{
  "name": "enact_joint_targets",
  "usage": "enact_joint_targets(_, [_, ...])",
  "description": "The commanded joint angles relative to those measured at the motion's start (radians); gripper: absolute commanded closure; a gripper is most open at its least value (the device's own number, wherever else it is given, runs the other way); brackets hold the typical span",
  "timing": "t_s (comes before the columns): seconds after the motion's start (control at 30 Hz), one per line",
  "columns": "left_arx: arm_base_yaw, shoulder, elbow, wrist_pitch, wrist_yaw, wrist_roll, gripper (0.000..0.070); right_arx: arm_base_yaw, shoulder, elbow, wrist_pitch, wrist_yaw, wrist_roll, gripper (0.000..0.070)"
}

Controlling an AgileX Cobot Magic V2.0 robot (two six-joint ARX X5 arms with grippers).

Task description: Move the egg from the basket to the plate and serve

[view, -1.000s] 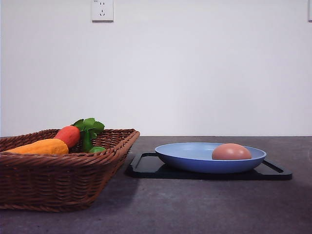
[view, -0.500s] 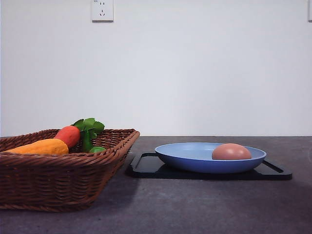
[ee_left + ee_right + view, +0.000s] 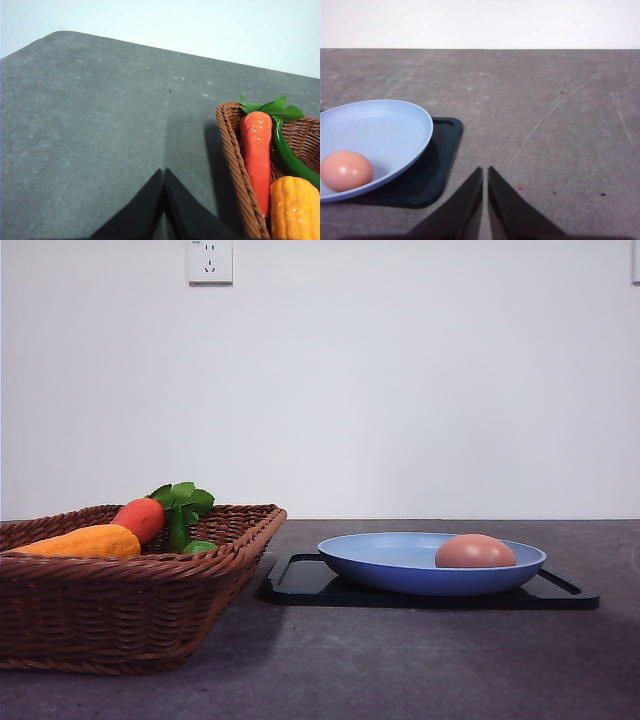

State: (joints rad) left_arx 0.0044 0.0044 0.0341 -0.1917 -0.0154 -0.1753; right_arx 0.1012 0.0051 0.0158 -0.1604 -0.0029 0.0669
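Observation:
The brownish-pink egg (image 3: 475, 551) lies in the light-blue plate (image 3: 400, 560), toward its right side, and the plate rests on a flat black tray (image 3: 300, 580). The right wrist view shows the egg (image 3: 346, 170) in the plate (image 3: 380, 130), off to the side of my right gripper (image 3: 485, 172), whose fingers meet tip to tip over bare table. The brown wicker basket (image 3: 120, 610) stands at the left. My left gripper (image 3: 164, 175) is shut above the table just beside the basket's rim (image 3: 235, 160).
In the basket lie an orange-red carrot (image 3: 256, 150) with green leaves, a green pepper (image 3: 290, 160) and a yellow-orange vegetable (image 3: 295, 210). A white wall with a socket (image 3: 210, 260) stands behind the dark grey table.

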Motion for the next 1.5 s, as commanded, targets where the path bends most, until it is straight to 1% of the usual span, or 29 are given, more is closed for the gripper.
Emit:
enact_joint_targets(0.0, [0.002,-0.002,-0.016,-0.019,0.007,-0.002,0.0700,0.000,-0.002,-0.006,0.010,0.003,-0.003,0.0700])
enact_joint_targets(1.47, [0.002,-0.002,-0.016,-0.019,0.007,-0.002,0.0700,0.000,-0.002,-0.006,0.010,0.003,-0.003,0.0700])
